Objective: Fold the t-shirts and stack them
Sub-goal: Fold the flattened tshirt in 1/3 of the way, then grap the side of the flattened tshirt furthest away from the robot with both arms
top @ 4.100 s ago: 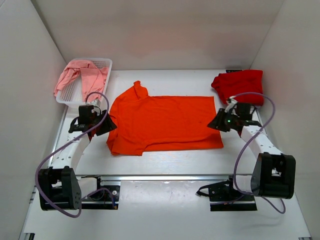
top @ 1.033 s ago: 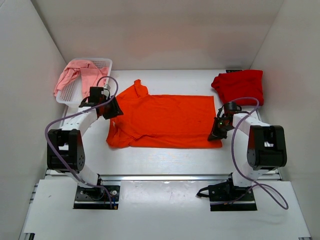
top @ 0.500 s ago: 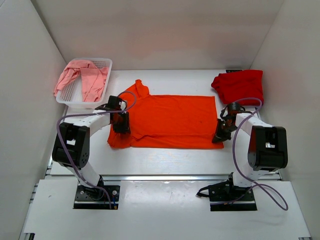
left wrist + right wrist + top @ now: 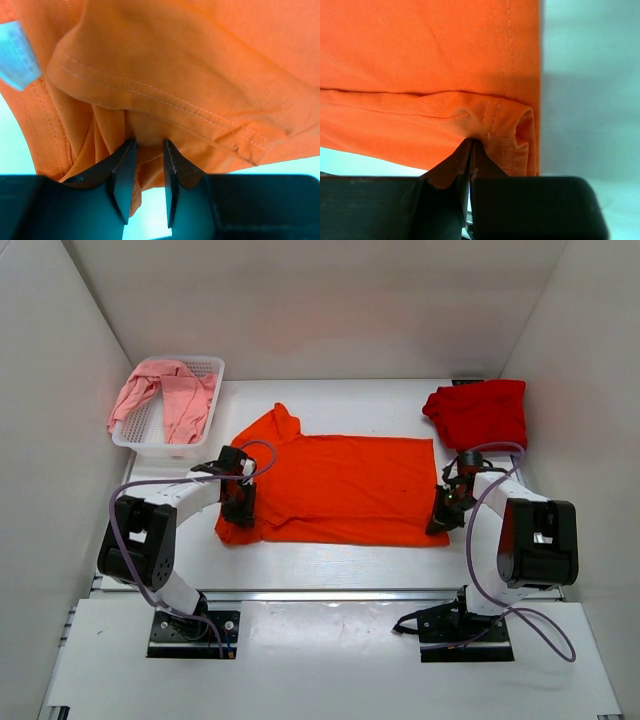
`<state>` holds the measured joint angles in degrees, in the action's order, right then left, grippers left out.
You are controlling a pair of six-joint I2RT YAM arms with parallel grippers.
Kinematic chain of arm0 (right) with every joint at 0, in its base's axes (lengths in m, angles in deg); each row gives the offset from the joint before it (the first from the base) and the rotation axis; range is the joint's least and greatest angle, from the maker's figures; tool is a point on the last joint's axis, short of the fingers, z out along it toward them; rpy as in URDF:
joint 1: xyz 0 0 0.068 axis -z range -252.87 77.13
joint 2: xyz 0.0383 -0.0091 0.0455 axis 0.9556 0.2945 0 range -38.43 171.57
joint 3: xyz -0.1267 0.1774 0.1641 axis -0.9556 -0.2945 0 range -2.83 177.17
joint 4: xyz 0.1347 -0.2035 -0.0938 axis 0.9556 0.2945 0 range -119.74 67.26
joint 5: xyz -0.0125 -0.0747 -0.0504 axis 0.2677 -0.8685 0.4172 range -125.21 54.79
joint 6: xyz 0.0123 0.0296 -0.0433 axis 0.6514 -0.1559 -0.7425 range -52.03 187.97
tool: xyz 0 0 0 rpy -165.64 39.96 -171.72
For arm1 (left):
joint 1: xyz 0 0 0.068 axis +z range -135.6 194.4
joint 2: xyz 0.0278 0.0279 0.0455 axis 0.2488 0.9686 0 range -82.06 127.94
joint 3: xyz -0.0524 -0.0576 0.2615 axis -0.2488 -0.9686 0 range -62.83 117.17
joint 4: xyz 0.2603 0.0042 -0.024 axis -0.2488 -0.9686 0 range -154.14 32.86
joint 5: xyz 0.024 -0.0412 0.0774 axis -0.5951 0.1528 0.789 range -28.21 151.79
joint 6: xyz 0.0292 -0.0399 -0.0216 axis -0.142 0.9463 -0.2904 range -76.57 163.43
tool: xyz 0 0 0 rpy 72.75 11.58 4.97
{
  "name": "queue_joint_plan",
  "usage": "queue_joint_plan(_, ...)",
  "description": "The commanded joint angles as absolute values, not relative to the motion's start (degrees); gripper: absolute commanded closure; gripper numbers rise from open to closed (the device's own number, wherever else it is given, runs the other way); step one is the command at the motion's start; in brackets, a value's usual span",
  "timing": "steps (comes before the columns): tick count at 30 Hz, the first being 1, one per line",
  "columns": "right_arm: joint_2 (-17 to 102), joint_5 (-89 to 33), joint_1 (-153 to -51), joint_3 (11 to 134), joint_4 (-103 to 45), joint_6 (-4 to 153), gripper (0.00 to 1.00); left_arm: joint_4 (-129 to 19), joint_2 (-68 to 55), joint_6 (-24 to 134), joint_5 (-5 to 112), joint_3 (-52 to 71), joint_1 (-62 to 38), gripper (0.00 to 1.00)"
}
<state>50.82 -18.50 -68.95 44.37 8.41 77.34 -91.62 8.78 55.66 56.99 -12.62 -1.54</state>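
Observation:
The bright orange t-shirt (image 4: 340, 485) lies spread flat on the middle of the table. My left gripper (image 4: 238, 504) is at its near left sleeve; in the left wrist view (image 4: 148, 145) the jaws stand a little apart over bunched orange cloth (image 4: 200, 60). My right gripper (image 4: 441, 517) is at the shirt's near right corner; in the right wrist view (image 4: 471, 142) the jaws are closed on the folded hem (image 4: 505, 125). The darker red t-shirt (image 4: 478, 412) lies folded at the back right. The pale pink t-shirt (image 4: 165, 395) hangs out of the basket.
The white mesh basket (image 4: 207, 366) stands at the back left by the left wall. White walls close in the table on three sides. Both arms' cables loop beside their bases near the front rail (image 4: 320, 595).
My left gripper has moved from above the middle of the shirt's left edge toward me to the near left sleeve. My right gripper has slid toward me. The shirt's near right corner has shifted nearer.

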Motion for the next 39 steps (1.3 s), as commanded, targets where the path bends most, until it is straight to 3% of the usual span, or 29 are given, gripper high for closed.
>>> queue_joint_plan(1, 50.52, -21.76, -68.48, 40.68, 12.26, 74.65, 1.00, -94.58, 4.60, 53.89, 58.01, -14.93, -2.12, 0.61)
queue_joint_plan(14, 43.94, -24.58, -68.65, 42.08, 16.04, 76.14, 1.00, -100.81, -6.91, 52.48, 55.73, -15.30, -3.18, 0.73)
queue_joint_plan(17, 39.63, -26.06, -69.62, 44.80, 18.59, 77.20, 1.00, -100.91, -9.10, 52.83, 54.41, -10.91, -2.29, 0.68)
queue_joint_plan(20, 35.49, -25.72, -68.74, 47.35, 19.39, 76.85, 0.98, -100.04, -9.47, 52.39, 54.93, -5.64, -1.50, 0.57)
queue_joint_plan(22, 33.56, -25.11, -68.13, 49.54, 17.99, 76.59, 0.95, -98.54, -6.67, 50.82, 56.60, -1.69, -0.71, 0.47)
queue_joint_plan(25, 32.68, -24.06, -69.87, 51.92, 15.18, 76.23, 0.73, -93.89, -0.53, 49.24, 57.48, 4.13, 1.04, 0.40)
queue_joint_plan(27, 32.06, -22.83, -72.07, 52.54, 13.07, 76.84, 0.67, -88.45, 4.14, 48.97, 57.31, 8.25, 2.36, 0.35)
queue_joint_plan(31, 31.27, -19.40, -76.38, 52.37, 8.06, 80.26, 0.66, -85.97, 18.70, 48.97, 54.67, 20.54, 5.26, 0.33)
queue_joint_plan(39, 30.47, -14.47, -74.72, 48.06, -2.05, 83.53, 0.62, -85.78, 41.91, 46.07, 55.29, 43.91, 5.70, 0.30)
